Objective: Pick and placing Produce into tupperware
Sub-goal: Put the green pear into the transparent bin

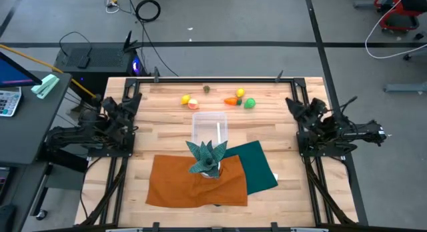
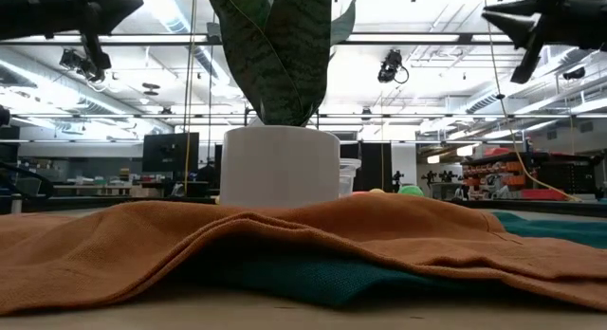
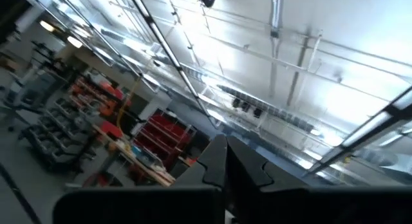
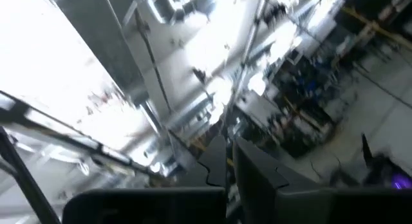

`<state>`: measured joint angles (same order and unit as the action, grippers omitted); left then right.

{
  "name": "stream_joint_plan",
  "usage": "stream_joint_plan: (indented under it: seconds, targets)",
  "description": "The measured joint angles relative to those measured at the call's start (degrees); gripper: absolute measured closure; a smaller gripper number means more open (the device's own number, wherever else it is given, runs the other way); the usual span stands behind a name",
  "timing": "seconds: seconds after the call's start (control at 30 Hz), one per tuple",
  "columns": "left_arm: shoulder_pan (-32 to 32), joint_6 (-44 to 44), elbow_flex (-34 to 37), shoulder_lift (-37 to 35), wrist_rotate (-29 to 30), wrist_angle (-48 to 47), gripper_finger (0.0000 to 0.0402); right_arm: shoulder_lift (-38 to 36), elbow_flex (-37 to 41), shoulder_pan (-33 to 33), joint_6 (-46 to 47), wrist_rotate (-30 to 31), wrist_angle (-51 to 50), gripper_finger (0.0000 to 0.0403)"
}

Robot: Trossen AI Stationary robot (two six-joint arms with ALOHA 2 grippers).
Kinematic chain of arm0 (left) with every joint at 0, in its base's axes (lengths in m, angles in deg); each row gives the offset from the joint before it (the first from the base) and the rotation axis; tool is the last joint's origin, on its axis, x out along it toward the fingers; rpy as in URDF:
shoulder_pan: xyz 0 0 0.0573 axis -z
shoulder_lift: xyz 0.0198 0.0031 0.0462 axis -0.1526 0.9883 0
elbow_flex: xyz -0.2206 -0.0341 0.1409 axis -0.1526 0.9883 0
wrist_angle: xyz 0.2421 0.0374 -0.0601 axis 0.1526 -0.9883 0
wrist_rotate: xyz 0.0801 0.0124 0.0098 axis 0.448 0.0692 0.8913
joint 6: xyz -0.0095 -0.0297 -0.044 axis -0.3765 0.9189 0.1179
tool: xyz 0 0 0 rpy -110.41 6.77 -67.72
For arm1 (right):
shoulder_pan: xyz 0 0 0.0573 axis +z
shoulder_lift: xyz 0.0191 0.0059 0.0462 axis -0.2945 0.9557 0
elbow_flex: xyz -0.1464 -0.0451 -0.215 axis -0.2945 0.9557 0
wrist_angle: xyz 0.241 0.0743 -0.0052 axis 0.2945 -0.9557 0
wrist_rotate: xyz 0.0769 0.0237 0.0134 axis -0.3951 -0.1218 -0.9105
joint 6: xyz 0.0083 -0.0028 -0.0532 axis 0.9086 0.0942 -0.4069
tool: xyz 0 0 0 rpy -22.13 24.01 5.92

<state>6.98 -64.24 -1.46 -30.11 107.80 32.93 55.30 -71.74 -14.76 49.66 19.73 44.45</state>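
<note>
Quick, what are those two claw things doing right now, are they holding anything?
Left end effector: closed, holding nothing, moving above the table's left edge.
Right end effector: closed, holding nothing, moving above the table's right edge.

A light butcher-block wooden table (image 1: 167, 119) carries everything. Near its far edge lies a loose row of small toy produce: a yellow piece (image 1: 186, 99), an orange-red piece (image 1: 194, 103), a carrot-shaped piece (image 1: 231, 101), a small yellow piece (image 1: 240, 93) and a green piece (image 1: 249, 103). A clear tupperware container (image 1: 209, 127) sits mid-table. An orange cloth (image 1: 180, 184) overlaps a teal cloth (image 1: 259, 167) near the front; a white-potted plant (image 1: 207, 157) stands on the orange cloth.
</note>
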Motion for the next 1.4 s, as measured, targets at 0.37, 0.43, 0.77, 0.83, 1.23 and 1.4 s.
stream_joint_plan:
  seconds: [0.37,0.43,0.77,0.83,1.23,1.4]
  targets:
    - [0.00,-2.42,-11.28,11.29,5.03,-10.20,0.0359,6.33,-9.28,0.00,-11.64,0.02,0.02,0.0403]
    - [0.00,-1.27,-13.44,13.52,5.65,-12.97,0.0359,9.52,-12.55,0.00,-14.08,0.04,-2.90,0.0403]
    - [0.00,-0.91,-24.90,22.38,8.49,-23.77,0.0358,27.19,-32.04,-4.10,-17.23,-0.02,-26.32,0.0403]
    - [0.00,0.44,-27.34,23.71,8.26,-30.22,0.0358,30.01,-35.59,-5.59,-17.24,-0.52,-31.60,0.0403]
    - [-3.15,8.24,-39.24,33.22,7.69,-50.72,0.0358,45.10,-52.46,-17.14,-9.41,-11.94,-58.44,0.0403]
    - [-8.45,8.28,-44.99,37.19,2.25,-55.97,0.0358,51.69,-58.32,-20.87,-11.44,-19.06,-62.17,0.0403]
